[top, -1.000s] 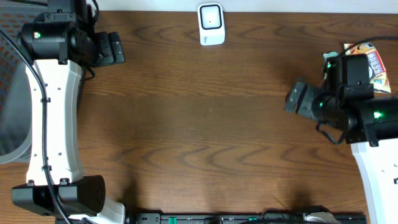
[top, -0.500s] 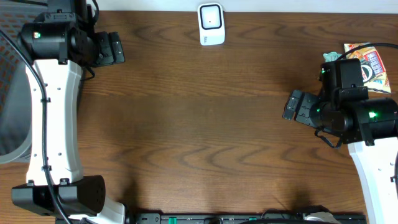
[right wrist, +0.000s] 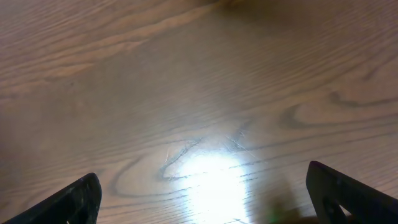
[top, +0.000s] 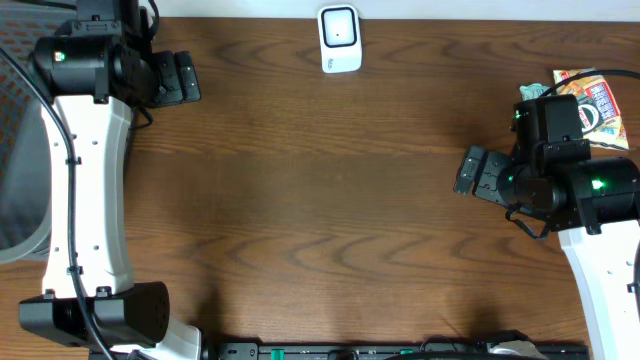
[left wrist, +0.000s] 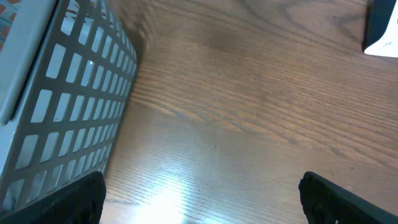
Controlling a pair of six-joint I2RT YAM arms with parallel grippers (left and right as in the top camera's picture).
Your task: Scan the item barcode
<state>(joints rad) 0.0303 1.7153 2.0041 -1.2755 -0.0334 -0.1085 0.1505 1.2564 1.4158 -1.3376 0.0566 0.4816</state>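
glossy wood-grain table (top: 320,210) holds boxy white scanner (top: 339,38), crinkly packet (top: 602,97); left claw (top: 183,78) and right claw (top: 474,172) spread.

Your table (top: 320,200) is dark wood with a clear grain, smooth and semi-gloss; under the right wrist camera it throws back a bright glare. The scanner (top: 339,38) looks like smooth white plastic with a darker face. The snack packet (top: 610,105) is shiny printed film. The basket (left wrist: 68,106) is pale grey plastic lattice, matt. The left arm (top: 88,200) and right arm (top: 610,290) wear smooth white plastic shells; the left end effector (top: 190,78) and right end effector (top: 465,170) are matt black.
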